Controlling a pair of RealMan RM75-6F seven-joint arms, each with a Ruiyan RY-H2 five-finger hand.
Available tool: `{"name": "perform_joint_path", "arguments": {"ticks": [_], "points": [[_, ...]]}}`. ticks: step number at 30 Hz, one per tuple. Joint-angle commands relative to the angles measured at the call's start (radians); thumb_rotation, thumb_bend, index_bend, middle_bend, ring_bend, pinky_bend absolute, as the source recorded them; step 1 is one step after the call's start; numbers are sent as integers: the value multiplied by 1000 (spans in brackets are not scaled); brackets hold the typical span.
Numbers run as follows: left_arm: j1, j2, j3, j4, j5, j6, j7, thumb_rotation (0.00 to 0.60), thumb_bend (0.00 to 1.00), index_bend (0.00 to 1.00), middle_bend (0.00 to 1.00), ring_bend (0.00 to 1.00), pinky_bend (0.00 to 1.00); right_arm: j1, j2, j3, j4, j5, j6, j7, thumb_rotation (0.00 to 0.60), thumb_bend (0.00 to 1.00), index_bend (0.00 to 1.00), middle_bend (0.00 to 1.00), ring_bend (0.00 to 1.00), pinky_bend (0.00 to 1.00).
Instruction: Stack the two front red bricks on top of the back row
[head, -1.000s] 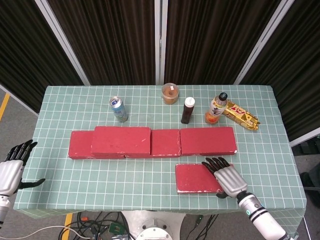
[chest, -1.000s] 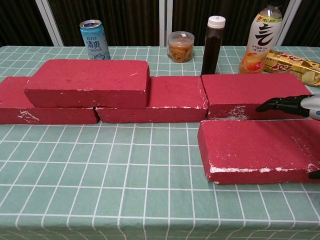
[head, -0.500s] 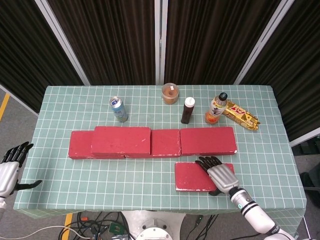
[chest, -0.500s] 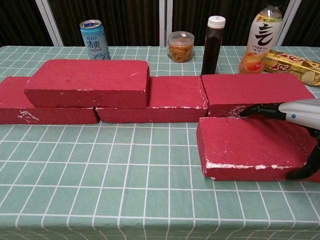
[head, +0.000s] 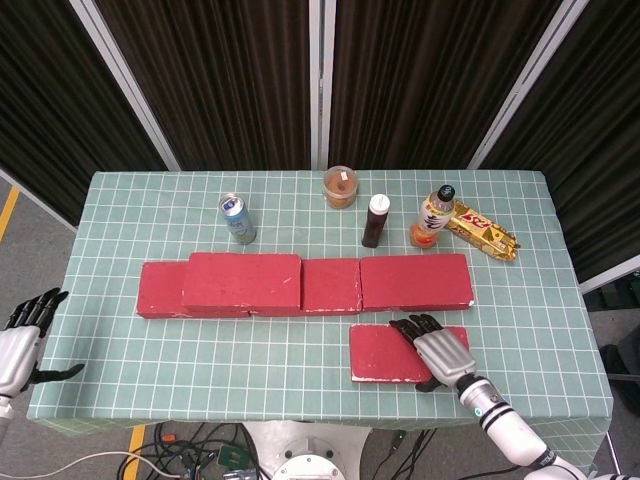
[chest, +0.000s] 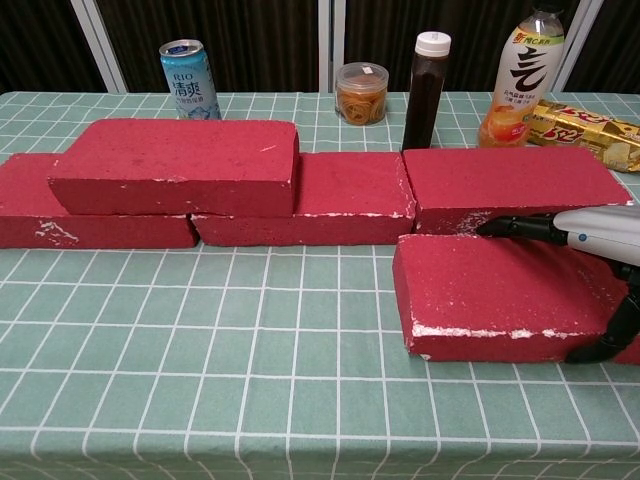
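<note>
Right hand (head: 437, 350) | clasps front brick (head: 388, 353), fingers on top, thumb at near edge | left hand (head: 22, 336) spread, empty

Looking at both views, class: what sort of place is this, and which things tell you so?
Probably a robot test room, not a home: a table under a green grid cloth, black curtains in metal frames behind, and loose cables on the floor.

One flat red brick (head: 385, 352) lies near the table's front edge, right of centre. Another red brick (head: 243, 281) is stacked on the back row (head: 416, 281) at its left end.
</note>
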Motion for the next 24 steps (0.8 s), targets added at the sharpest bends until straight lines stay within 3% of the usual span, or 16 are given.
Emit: {"name": "perform_joint_path", "arguments": {"ticks": [1,7,13,17,24], "points": [[2,1,-4,-1,2,-6,0,600,0,31,0,0,0,-1,-2,-6,4,-12,6,20,600,0,0,178,62,164],[7,2,-16,-5,2,-18,6,600,0,31,0,0,0,1,5,-12,6,-27,11,53,600,0,0,223,136,252],[16,7,-27,-13,8,-17,8,600,0,31,0,0,0,-15,28,-13,-16,-84,64,89,600,0,0,240,152,269],[21,17,-31,-21,15,-20,-2,600,0,31,0,0,0,-20,90,-9,-69,-149,102,123,600,1,0,245,160,275],[25,31,-44,-37,16,-21,4,600,0,31,0,0,0,59,201,106,-133,-115,117,6,600,1,0,246,160,277]]}}
